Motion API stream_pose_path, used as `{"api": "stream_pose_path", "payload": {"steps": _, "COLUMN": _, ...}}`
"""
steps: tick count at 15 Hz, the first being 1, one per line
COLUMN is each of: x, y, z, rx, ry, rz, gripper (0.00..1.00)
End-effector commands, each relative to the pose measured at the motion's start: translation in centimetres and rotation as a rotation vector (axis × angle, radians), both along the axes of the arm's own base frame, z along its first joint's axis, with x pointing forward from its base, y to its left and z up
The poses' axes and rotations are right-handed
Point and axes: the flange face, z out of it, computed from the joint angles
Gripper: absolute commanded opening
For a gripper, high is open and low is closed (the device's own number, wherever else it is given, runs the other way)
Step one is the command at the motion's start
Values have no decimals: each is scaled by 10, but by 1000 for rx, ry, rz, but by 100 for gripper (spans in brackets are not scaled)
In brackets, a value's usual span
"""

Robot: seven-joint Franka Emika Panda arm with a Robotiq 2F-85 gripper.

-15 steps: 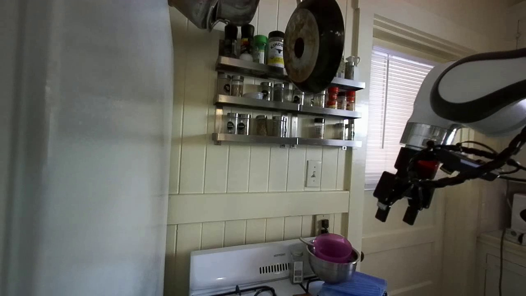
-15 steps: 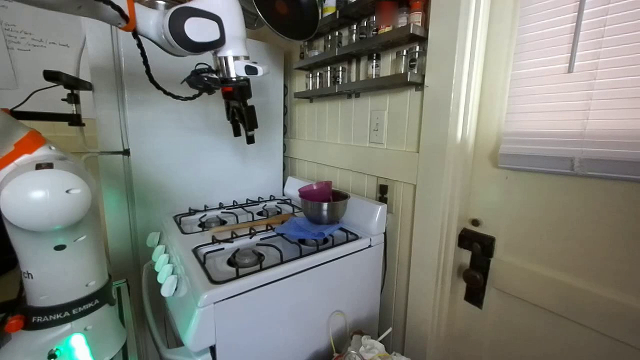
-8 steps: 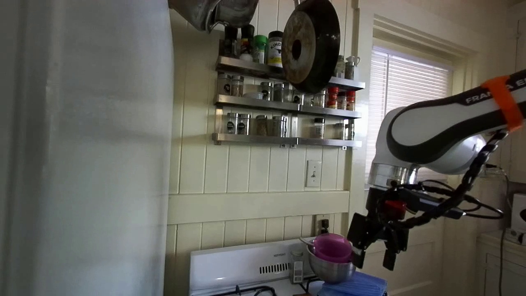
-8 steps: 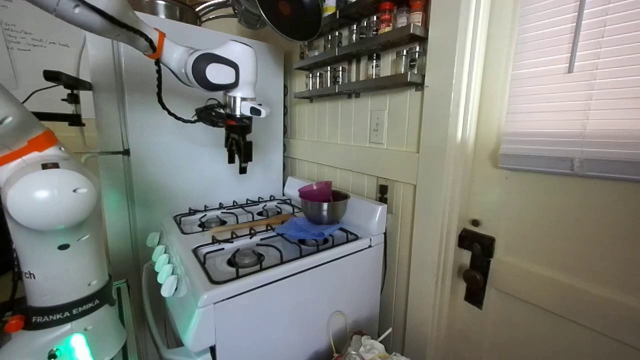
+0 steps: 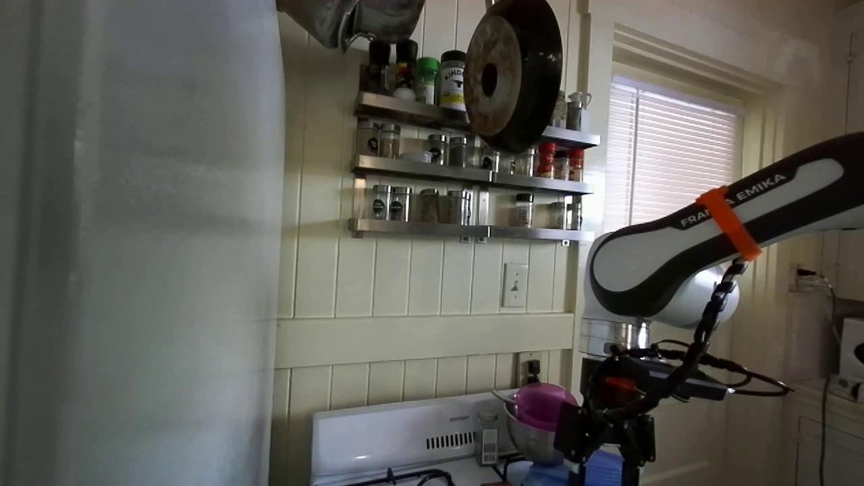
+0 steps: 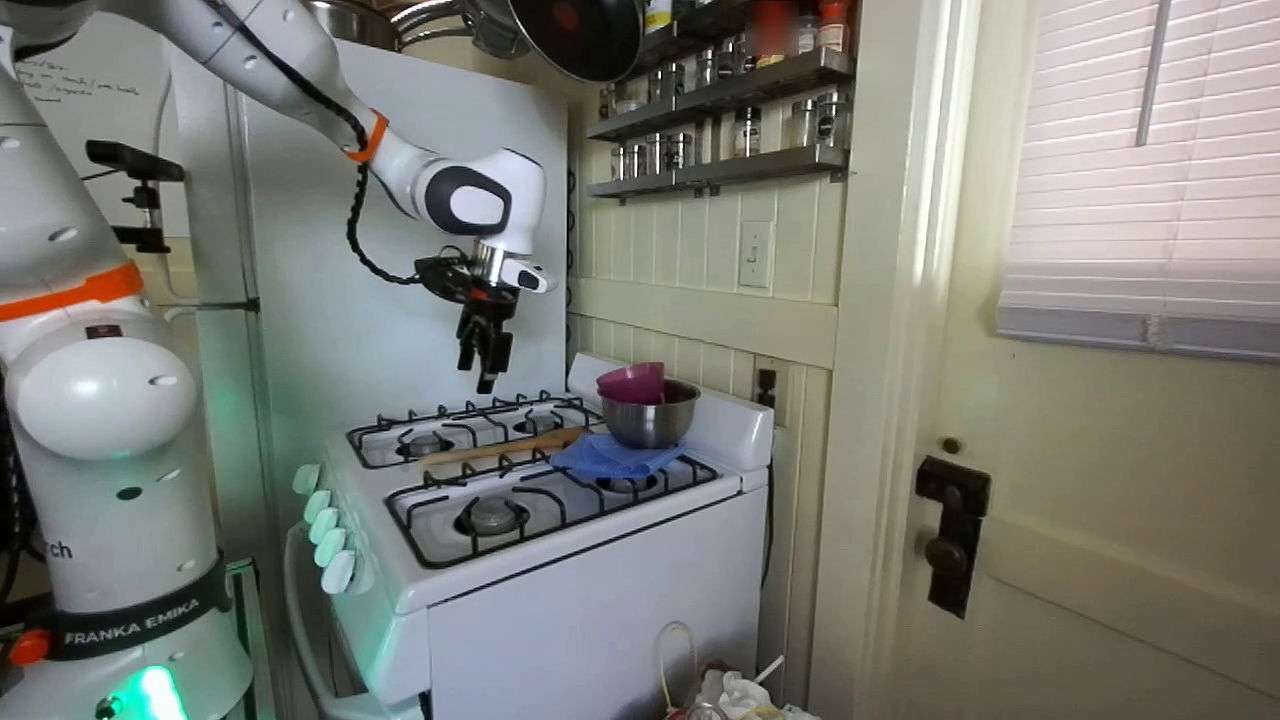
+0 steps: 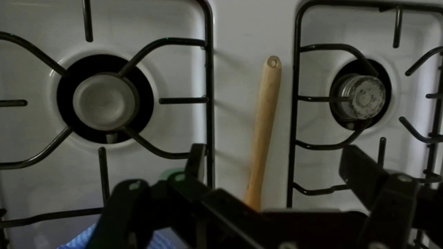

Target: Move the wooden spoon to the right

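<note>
The wooden spoon lies on the white stove (image 6: 590,560) between the two black burner grates. Its pale handle (image 7: 264,121), with a hole at the end, shows in the wrist view. Its lower part is hidden behind my gripper (image 7: 273,155) there. The whole spoon (image 6: 500,449) shows in an exterior view. My gripper is open and empty, its fingers (image 7: 196,160) standing wide apart on either side of the spoon's line. In an exterior view the gripper (image 6: 476,376) hangs above the stove, clear of the spoon. It also shows at the bottom of an exterior view (image 5: 603,471).
A metal bowl (image 6: 650,425) holding a pink bowl (image 6: 632,383) stands on a blue cloth (image 6: 612,458) at the stove's back. Raised grates (image 7: 209,86) flank the spoon. The fridge (image 6: 400,250) stands beside the stove. A pan (image 5: 513,74) and spice shelves (image 5: 472,233) are above.
My arm and gripper have moved down toward the stove top, coming from high up, with the fingers still apart. The spoon, bowls and cloth have not moved.
</note>
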Motion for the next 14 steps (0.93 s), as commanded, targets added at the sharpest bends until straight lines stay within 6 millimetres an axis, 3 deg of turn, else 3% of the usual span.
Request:
{"api": "stream_pose_path", "payload": {"steps": 1, "x": 7, "y": -3, "z": -7, "rx": 15, "ry": 6, "rz": -13, "gripper": 100}}
{"api": "stream_pose_path", "payload": {"steps": 9, "x": 47, "y": 13, "z": -92, "rx": 21, "ry": 76, "rz": 10, "gripper": 100}}
{"api": "stream_pose_path", "payload": {"steps": 11, "x": 56, "y": 24, "z": -104, "rx": 2, "ry": 95, "rz": 21, "gripper": 99}}
{"api": "stream_pose_path", "payload": {"steps": 14, "x": 67, "y": 41, "z": -110, "rx": -17, "ry": 106, "rz": 35, "gripper": 88}}
